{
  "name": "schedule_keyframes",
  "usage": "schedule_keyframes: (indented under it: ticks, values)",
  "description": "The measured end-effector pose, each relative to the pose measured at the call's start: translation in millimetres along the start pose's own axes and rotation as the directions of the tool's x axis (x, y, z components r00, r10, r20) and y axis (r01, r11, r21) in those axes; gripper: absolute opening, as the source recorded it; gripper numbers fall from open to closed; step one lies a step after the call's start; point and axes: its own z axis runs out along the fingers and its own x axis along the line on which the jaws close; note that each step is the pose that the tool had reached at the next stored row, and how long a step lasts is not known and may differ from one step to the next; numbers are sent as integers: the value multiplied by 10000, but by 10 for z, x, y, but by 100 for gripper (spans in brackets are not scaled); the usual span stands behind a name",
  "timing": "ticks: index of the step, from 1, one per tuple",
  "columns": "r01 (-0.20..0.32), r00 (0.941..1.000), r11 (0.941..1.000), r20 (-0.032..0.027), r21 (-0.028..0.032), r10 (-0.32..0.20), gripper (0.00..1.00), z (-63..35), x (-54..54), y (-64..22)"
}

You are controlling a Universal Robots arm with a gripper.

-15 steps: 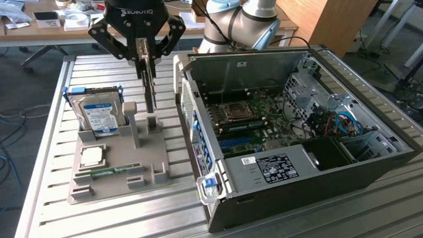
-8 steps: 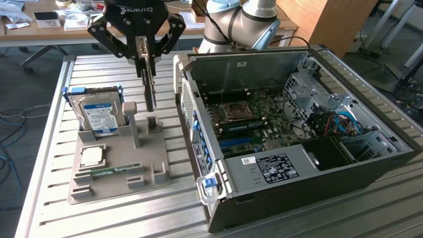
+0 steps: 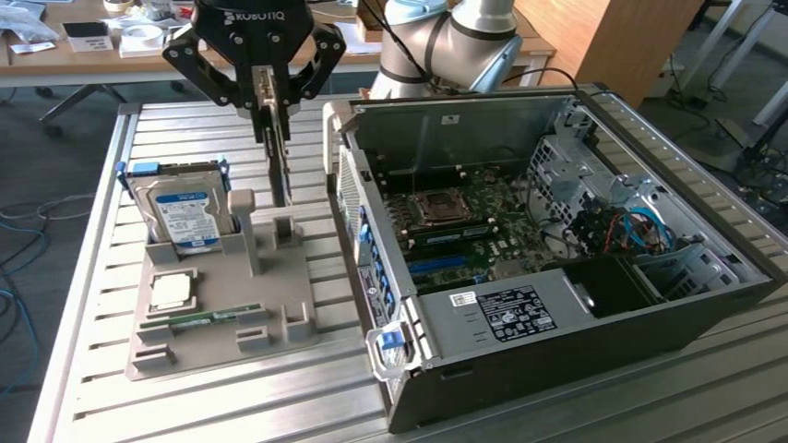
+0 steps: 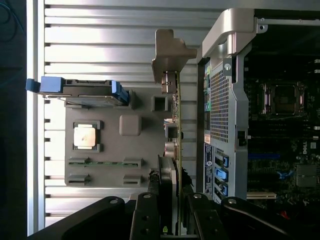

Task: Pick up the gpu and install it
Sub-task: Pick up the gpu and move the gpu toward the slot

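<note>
The gpu [image 3: 279, 171] is a thin dark card seen edge-on, hanging upright over the grey holder tray [image 3: 221, 346]. My gripper [image 3: 272, 113] is shut on its top edge. The card's lower edge is above the tray's upright posts, clear of them. In the wrist view the gpu [image 4: 175, 127] runs as a narrow strip from my gripper [image 4: 172, 202] to its silvery bracket [image 4: 170, 52]. The open computer case [image 3: 555, 249] stands to the exterior view's right of the card, with the motherboard [image 3: 459, 221] exposed.
On the tray stand a silver hard drive [image 3: 185, 210] with a blue-white label, a square processor chip [image 3: 170, 293] and a green memory stick [image 3: 203, 318]. The case wall [image 4: 222, 100] is close beside the card. All of it rests on a ribbed metal table [image 3: 87, 277].
</note>
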Motion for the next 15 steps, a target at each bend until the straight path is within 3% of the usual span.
schedule_keyframes:
  ticks: [8,15]
  values:
    - [2,10000,10000,-1,1,-2,27,0,-21,0]
    - [-1,10000,10000,0,0,1,27,3,-131,3]
